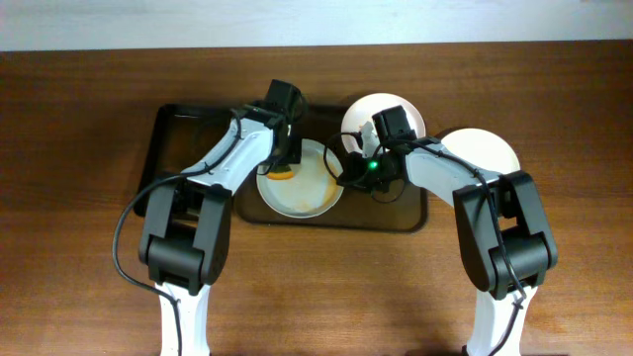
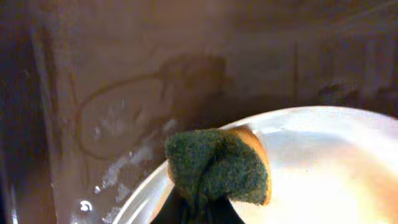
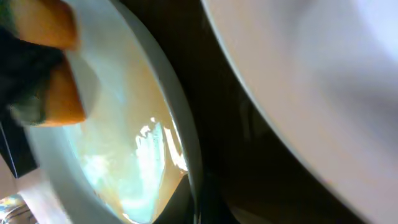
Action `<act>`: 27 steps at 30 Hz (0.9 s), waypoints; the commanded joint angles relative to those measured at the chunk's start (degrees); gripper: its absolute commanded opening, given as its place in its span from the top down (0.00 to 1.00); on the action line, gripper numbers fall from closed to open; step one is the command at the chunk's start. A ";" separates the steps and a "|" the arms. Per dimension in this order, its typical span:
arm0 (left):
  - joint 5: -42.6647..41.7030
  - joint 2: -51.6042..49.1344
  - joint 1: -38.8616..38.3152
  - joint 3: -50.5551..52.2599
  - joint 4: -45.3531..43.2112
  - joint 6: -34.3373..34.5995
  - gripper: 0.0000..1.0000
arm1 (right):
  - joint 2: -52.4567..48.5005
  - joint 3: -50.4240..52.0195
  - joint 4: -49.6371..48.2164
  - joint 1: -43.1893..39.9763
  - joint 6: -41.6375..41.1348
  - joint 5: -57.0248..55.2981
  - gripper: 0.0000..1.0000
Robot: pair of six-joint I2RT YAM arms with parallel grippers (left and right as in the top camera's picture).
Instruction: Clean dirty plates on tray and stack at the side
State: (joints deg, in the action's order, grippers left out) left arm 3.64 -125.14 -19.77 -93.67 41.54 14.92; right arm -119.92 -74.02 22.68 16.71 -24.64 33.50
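This is the scrubbing step, I think: the left gripper (image 1: pixel 284 156), clamped on a sponge (image 2: pixel 217 165), presses it on the dirty plate (image 1: pixel 309 196) in the tray (image 1: pixel 158 138), the right gripper (image 1: pixel 348 170) pinches the plate's rim, and next the sponge should lift away from the plate, to the left.

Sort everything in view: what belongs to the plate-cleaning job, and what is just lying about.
Job: sponge in the left gripper; middle plate; rear plate; plate off the tray; brown tray.
Lying about: black tray; table.
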 commanded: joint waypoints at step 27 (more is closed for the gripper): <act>-7.85 15.06 6.82 -6.56 9.14 -1.75 1.00 | 17.73 -9.25 28.20 5.86 -1.03 -40.30 0.96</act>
State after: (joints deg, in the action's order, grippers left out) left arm -0.08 -110.04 -13.04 -100.62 50.85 14.15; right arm -104.60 -80.12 47.44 21.52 -27.51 3.20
